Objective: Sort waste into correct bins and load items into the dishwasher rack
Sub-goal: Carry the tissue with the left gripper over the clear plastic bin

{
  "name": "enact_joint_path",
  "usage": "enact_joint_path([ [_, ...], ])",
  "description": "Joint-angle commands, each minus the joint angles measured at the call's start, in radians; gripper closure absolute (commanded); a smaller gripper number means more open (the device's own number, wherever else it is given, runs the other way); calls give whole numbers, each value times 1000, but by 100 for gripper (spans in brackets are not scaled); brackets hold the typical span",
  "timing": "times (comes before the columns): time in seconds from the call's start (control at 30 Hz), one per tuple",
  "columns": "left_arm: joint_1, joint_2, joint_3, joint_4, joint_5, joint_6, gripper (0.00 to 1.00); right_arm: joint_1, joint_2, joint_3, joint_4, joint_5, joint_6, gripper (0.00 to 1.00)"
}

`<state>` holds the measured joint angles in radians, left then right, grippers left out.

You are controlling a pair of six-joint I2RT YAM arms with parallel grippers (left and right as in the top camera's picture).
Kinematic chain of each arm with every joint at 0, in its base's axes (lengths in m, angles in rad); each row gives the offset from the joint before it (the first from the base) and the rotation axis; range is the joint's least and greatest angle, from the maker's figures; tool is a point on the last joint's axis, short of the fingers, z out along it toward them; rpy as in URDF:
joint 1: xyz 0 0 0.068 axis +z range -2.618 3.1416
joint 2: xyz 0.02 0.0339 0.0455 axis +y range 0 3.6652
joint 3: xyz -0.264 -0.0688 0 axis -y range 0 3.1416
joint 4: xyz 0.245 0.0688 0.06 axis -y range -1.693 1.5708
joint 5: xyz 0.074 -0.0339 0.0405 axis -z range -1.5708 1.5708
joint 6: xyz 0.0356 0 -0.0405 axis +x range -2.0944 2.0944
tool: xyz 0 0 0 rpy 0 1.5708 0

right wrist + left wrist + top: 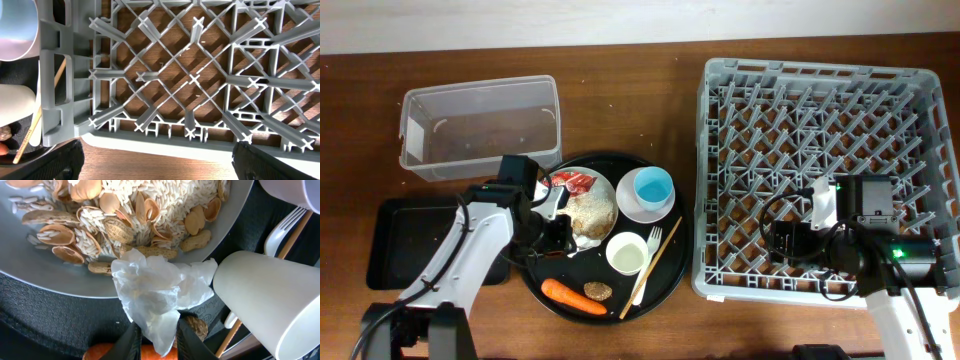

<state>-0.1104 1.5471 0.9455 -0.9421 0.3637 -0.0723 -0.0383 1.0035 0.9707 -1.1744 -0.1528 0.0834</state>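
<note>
White crumpled napkin point(150, 287) pinched by left gripper point(159, 339), carrot point(102, 352) mostly hidden beneath, right gripper point(159, 160) spread wide, cut off below

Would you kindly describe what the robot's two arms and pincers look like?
The left arm has white links with black joints; the right arm shows black housings, a white block and a small green light. Thin black cables loop along both. The left pincer and right pincer are matte black.

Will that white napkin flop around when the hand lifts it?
Probably floppy: the crumpled white napkin looks thin and wrinkled. Likely very light too. It touches the plate of grains, so it might drag some along.
</note>
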Motion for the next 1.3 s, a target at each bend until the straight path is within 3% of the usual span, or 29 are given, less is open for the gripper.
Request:
enact_joint_path([
  [0.0,-1,8,17,-13,14,5,81,5,-1,19,-1,-9,8,2],
  [0.2,-1,8,18,-28,14,5,96,5,-1,19,-1,-8,8,2],
  [0.33,2,8,44,-63,14,5,96,5,-1,19,0,-8,8,2],
  [0.53,3,8,224,-184,-3,17,96,5,-1,19,0,-8,8,2],
  [0.73,3,8,443,-211,-228,17,96,5,-1,19,0,-8,8,2],
  [0.83,3,8,498,-144,-343,17,95,5,-1,19,3,-8,8,2],
  [0.9,3,8,500,-67,-401,17,89,5,-1,19,4,-8,8,2],
  [1.1,7,66,499,117,-508,17,89,5,-1,19,3,-8,8,2],
  [1.27,40,167,499,183,-481,16,98,5,-1,19,3,-9,8,2],
])
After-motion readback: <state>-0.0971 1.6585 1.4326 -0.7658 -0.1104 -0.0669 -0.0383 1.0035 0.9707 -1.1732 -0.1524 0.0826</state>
